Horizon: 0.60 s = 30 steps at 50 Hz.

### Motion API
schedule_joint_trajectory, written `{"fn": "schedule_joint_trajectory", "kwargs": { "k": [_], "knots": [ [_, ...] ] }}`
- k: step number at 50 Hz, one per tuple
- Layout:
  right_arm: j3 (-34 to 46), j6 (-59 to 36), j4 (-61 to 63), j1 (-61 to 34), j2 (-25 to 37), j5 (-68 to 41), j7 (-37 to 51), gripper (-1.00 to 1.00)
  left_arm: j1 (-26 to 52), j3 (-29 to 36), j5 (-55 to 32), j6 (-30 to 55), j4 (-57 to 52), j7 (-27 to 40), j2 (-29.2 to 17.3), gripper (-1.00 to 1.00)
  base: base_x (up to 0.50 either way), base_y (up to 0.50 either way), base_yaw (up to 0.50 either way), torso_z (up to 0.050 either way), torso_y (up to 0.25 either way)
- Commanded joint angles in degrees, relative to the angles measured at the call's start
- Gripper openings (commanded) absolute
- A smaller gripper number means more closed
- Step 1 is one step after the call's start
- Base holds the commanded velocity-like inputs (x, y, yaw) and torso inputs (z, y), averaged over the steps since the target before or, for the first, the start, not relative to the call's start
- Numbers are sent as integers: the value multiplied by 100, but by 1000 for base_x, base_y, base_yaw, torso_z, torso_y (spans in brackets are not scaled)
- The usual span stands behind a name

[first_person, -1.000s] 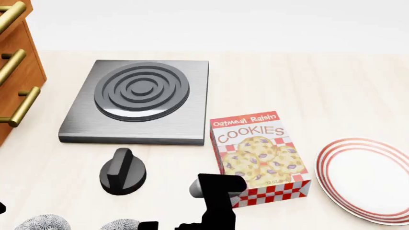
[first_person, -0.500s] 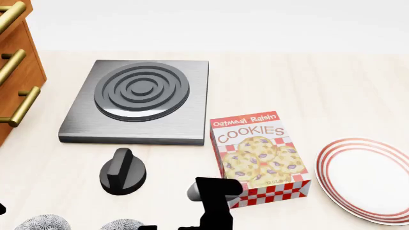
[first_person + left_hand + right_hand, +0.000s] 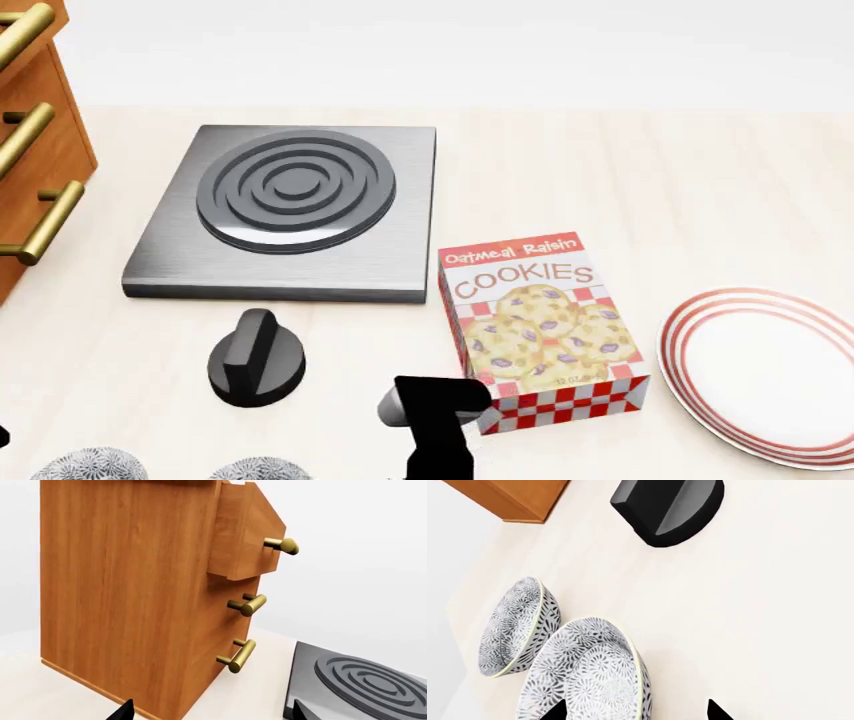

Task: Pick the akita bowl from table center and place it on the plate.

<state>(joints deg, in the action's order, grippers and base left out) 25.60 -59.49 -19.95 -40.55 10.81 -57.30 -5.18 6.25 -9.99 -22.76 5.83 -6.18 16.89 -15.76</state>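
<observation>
Two speckled bowls stand side by side at the head view's near edge. The akita bowl [image 3: 254,468] is the one closer to the table's middle; its twin [image 3: 87,465] is further left. In the right wrist view the akita bowl [image 3: 587,675] fills the foreground. My right gripper [image 3: 637,712] is open, with the bowl's rim between its two dark fingertips [image 3: 717,711] and nothing held. The red-ringed plate [image 3: 774,375] lies at the far right. My left gripper [image 3: 210,712] is open and empty, facing the drawer cabinet.
A wooden drawer cabinet [image 3: 133,595] with brass handles stands at the left. A grey burner slab [image 3: 294,205] lies mid-table, with a black knob [image 3: 256,358] in front. A cookies box [image 3: 541,325] lies flat between bowls and plate. My right arm [image 3: 430,420] rises beside it.
My right arm has slid left and towards the near edge in the head view, closer to the bowls. Nothing on the table has moved.
</observation>
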Motion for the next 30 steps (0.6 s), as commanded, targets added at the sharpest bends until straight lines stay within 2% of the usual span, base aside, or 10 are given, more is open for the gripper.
{"fn": "schedule_joint_trajectory", "kwargs": {
  "k": [1,13,14,30],
  "knots": [
    [156,-129,149,37,27,-81,-108,100,-2,14,-25,-2,-10,17,-13,100,0,0,0,0,0],
    [181,-110,140,7,54,-101,-108,100,7,40,-36,-13,12,24,-23,100,0,0,0,0,0],
    [175,-95,146,7,55,-100,-101,-100,3,34,-45,-11,5,27,-26,100,0,0,0,0,0],
    [-23,64,490,106,162,-193,159,-100,-20,77,-61,-28,-27,39,-38,100,0,0,0,0,0]
  ]
}}
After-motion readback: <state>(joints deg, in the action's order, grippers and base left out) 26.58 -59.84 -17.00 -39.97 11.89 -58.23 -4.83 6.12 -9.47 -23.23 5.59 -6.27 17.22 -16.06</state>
